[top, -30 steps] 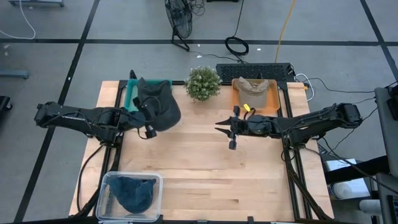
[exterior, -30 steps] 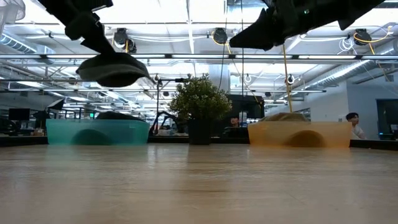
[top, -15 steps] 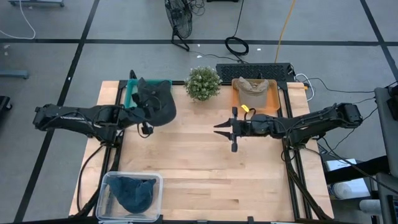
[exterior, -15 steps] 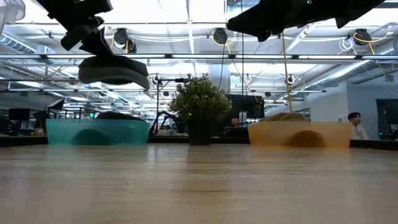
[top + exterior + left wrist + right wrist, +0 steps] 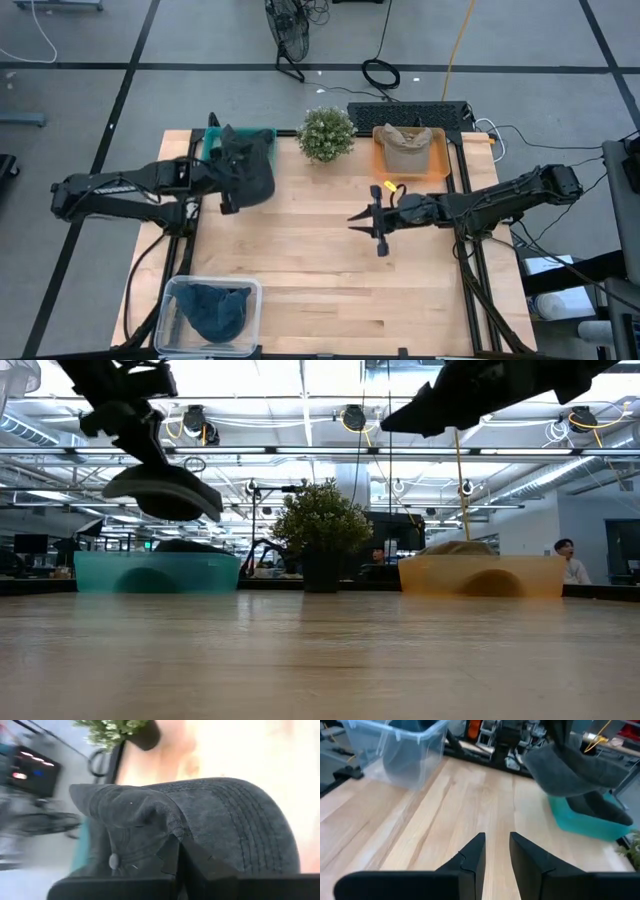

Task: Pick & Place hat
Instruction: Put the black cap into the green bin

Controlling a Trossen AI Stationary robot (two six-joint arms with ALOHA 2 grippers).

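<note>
Dark grey denim, that's the hat point(image 5: 248, 172) the left gripper point(image 5: 226, 190) has pinched between its fingers, held up in the air over the back-left part of the wooden table point(image 5: 300, 270). In the low view the hat point(image 5: 163, 491) hangs clear above the teal bin point(image 5: 157, 572), brim tilted down a bit, not touching the bin or the tabletop. From above it overlaps the teal bin's point(image 5: 213, 148) front edge. The left wrist view is about half hat point(image 5: 210, 825), with the fabric bunched up where the fingers grip it.

The right gripper point(image 5: 372, 221) is out over the middle of the table, also raised, fingers spread a little with nothing between them; you can see the gap in the right wrist view point(image 5: 496, 852).

Other stuff: a small potted plant point(image 5: 326, 133) at the back centre, an orange bin point(image 5: 437, 160) just right of it with a tan hat point(image 5: 405, 140) inside, and a clear plastic tub point(image 5: 208, 312) at the front-left corner holding a blue hat point(image 5: 215, 308). A person point(image 5: 568, 558) shows far off in the room behind the table.
</note>
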